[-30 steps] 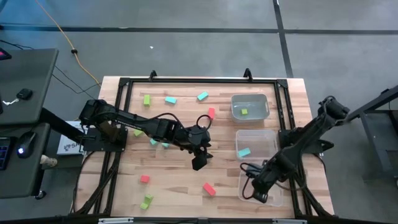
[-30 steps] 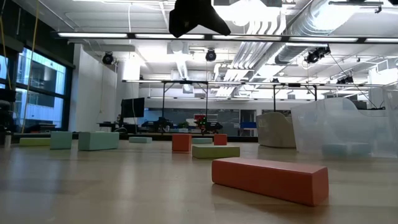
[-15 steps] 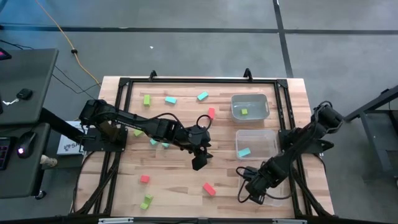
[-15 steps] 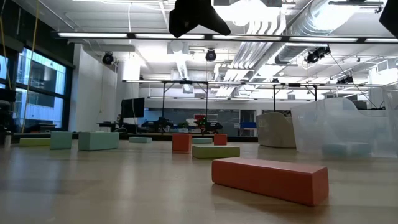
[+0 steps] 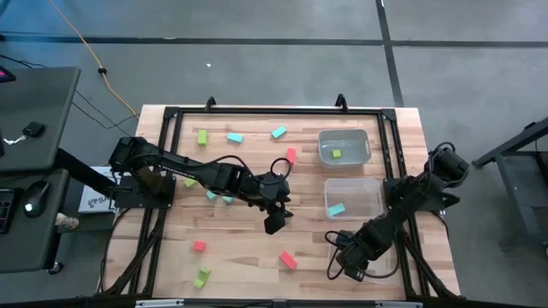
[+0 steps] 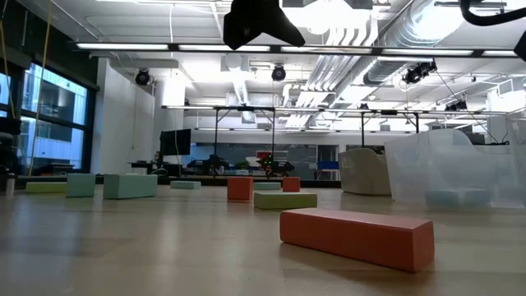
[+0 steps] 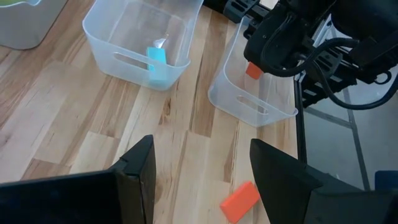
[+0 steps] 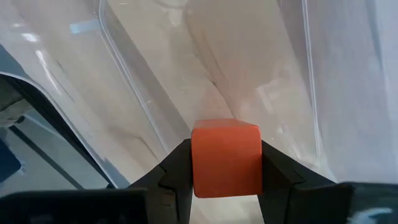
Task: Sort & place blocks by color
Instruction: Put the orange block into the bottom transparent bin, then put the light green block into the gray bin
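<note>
**Right arm holding red cube over the near bin, release pending**

Landmark: the empty clear bin (image 7: 249,99), the one nearest the table's front edge on the right arm's side.

- Right gripper (image 8: 227,171) is clamping a red-orange cube (image 8: 226,159) between both fingers, jaws partly closed, pads pressing its two side faces. Wrist view is looking straight down into that bin: cube is sitting directly above the bin floor, inside the wall line. So the drop direction is straight down, no sideways travel needed by my read.
- The left wrist view shows it too: the cube (image 7: 252,71) is hanging at the bin's rim level, apparently not yet touching the floor.
- Left gripper (image 5: 273,224) is hovering over bare wood well away from the bin, toward table centre, jaws standing part open, holding nothing.
- A red-orange bar (image 5: 288,259) is lying on the table between the left gripper and the bin, long axis diagonal to the table edge. Left arm looks slightly nearer to it.
- Remaining blocks are scattered on the far and left side of the table, well apart from the bin.
</note>
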`<action>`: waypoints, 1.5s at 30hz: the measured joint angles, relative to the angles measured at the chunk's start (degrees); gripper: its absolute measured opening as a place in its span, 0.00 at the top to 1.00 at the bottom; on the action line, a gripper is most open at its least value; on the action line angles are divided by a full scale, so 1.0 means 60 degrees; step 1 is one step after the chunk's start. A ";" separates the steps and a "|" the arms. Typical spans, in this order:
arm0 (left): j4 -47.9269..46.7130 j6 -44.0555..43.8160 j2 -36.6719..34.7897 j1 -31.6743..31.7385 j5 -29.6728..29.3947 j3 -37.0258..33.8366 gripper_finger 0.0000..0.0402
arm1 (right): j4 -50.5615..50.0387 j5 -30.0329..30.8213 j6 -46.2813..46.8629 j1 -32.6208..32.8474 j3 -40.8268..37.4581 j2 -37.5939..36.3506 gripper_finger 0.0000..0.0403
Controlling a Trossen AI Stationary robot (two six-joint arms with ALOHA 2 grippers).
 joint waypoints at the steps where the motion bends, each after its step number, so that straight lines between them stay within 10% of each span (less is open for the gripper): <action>1: -0.0003 0.0000 0.0000 0.0000 0.0003 0.0000 0.55 | -0.0002 -0.0020 -0.0002 -0.0002 0.0000 0.0000 0.72; 13: 0.0000 0.0004 0.0000 0.0000 0.0004 0.0000 0.55 | -0.0005 -0.0031 -0.0001 -0.0028 0.0000 0.0000 0.45; 31: -0.1241 0.0750 -0.0402 0.0194 -0.0015 -0.0004 0.55 | 0.0213 -0.0386 0.1496 -0.0109 0.0004 -0.0756 0.44; 45: -0.4355 0.1002 -0.2712 0.0346 -0.1657 0.0000 0.55 | 0.0445 0.2274 0.2945 -0.0514 0.0004 -0.2775 0.44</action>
